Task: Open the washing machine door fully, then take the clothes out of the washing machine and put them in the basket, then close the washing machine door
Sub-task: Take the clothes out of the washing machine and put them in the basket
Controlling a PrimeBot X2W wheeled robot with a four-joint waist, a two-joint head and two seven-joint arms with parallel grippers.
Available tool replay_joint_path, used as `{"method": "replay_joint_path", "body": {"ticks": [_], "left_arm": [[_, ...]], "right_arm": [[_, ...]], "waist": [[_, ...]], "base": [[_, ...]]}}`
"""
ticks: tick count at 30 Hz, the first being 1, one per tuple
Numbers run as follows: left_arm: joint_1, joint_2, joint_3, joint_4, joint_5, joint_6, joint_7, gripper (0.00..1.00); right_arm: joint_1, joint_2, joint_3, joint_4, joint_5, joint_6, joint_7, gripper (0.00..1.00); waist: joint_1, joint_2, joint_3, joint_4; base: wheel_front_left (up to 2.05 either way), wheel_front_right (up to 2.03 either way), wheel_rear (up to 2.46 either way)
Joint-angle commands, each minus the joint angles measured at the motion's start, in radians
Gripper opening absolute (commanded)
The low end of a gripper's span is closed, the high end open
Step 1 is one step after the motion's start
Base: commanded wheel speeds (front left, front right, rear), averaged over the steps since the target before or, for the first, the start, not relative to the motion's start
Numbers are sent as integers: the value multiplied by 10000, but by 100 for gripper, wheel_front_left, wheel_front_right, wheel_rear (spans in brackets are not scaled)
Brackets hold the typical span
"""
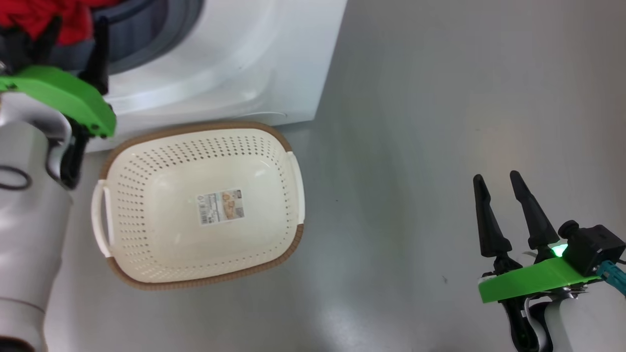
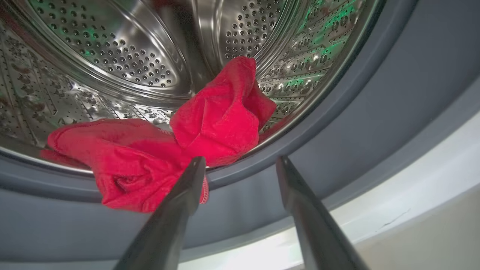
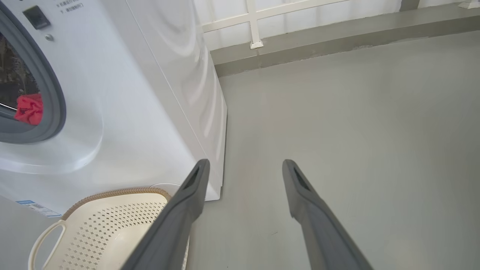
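The red clothes (image 2: 210,123) lie bunched at the front lip of the washing machine's steel drum (image 2: 112,56), and one fold hangs over the grey gasket (image 2: 356,131). My left gripper (image 2: 240,161) is open at the mouth, its left finger in front of the hanging fold, with nothing between the jaws. In the head view that gripper (image 1: 78,24) points into the washing machine (image 1: 234,58) by the clothes (image 1: 44,17). The cream basket (image 1: 195,128) stands empty on the floor before the machine. My right gripper (image 1: 496,177) hangs open over bare floor. The washing machine door is out of view.
In the right wrist view my open right gripper (image 3: 245,163) points past the washing machine's corner (image 3: 210,123), with the basket's rim (image 3: 112,193) at lower left and the clothes (image 3: 29,108) in the opening. A low wall with white railing (image 3: 255,26) bounds the grey floor (image 3: 356,131).
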Motion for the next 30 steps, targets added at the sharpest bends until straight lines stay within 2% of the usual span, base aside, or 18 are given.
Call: {"method": "replay_joint_path", "body": {"ticks": [1, 10, 30], "left_arm": [[-489, 624, 59, 94, -48, 17, -35, 100], [-1861, 1118, -247, 1293, -173, 17, -138, 100], [-3013, 2095, -854, 2373, -300, 21, 289, 100]], "right_arm": [[-129, -112, 317, -262, 110, 63, -65, 100], [-316, -112, 769, -296, 351, 63, -65, 100], [-172, -112, 1117, -572, 587, 63, -65, 100]], "waist": [[0, -1, 380, -370], [0, -1, 789, -873], [0, -1, 1494, -1656]], "base": [[0, 0, 0], [0, 0, 0], [0, 0, 0]]}}
